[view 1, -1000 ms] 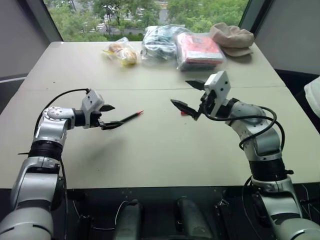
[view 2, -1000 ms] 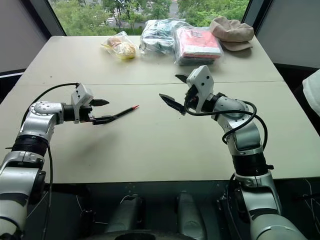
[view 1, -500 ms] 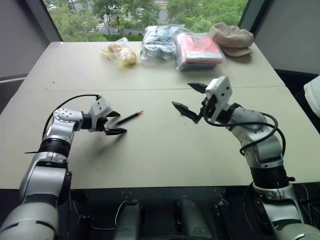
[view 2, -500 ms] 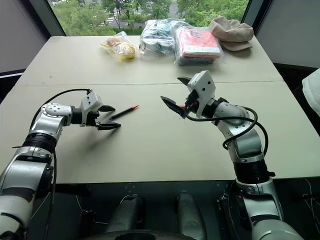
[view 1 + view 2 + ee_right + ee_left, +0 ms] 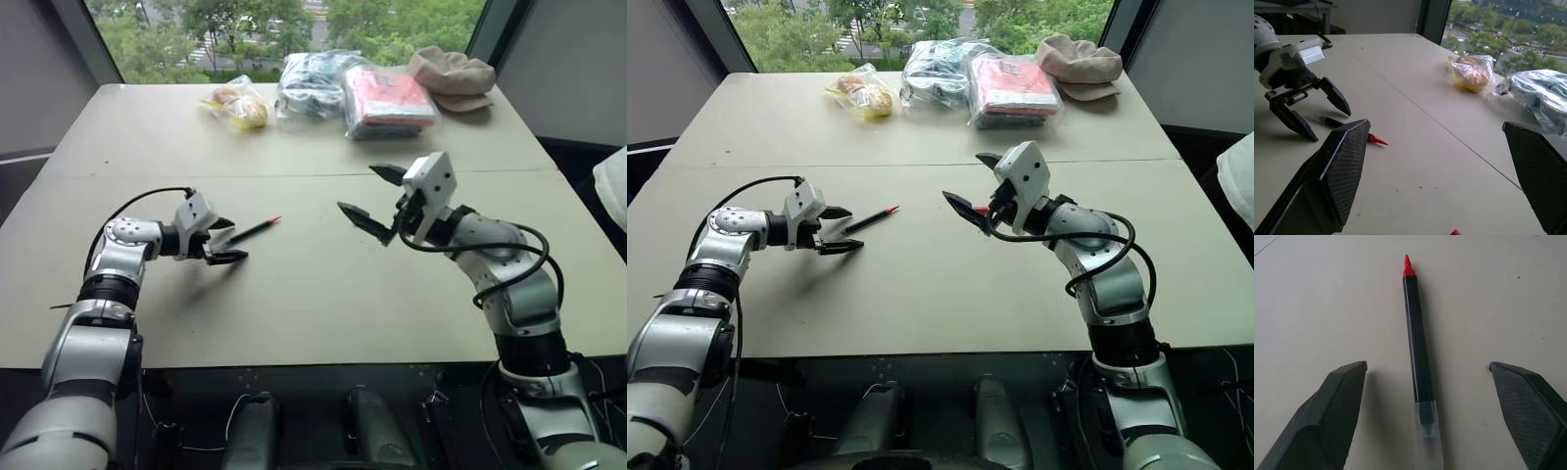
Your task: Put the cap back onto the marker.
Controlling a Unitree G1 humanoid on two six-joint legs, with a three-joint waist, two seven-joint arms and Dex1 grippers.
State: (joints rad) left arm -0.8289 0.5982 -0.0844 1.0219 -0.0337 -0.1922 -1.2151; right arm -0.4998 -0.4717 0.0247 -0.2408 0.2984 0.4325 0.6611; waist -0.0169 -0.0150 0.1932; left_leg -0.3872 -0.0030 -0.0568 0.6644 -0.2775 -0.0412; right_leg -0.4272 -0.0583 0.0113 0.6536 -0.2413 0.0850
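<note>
A: Head views. What room does the desk (image 5: 294,294) offer?
B: Its middle is bare; bagged items (image 5: 313,78) and a cloth hat (image 5: 453,76) crowd the far edge, well apart from both arms.

A: Where is the marker (image 5: 252,231)?
B: Flat on the desk, red tip pointing away from the left gripper (image 5: 223,242), whose spread fingers straddle its pale end without touching. The right gripper (image 5: 377,198) hangs above the desk, released and holding nothing. The cap (image 5: 981,210) is a red speck beside its lower finger.

A: Left wrist view?
B: The marker (image 5: 1418,352) lies between the two parted fingers (image 5: 1332,416), clear desk on either side of the barrel.

A: Right wrist view?
B: Wide-open fingers (image 5: 1337,171) frame the left gripper (image 5: 1322,115) poised over the marker (image 5: 1349,129); the cap (image 5: 1455,232) sits on the desk at the frame's edge.
</note>
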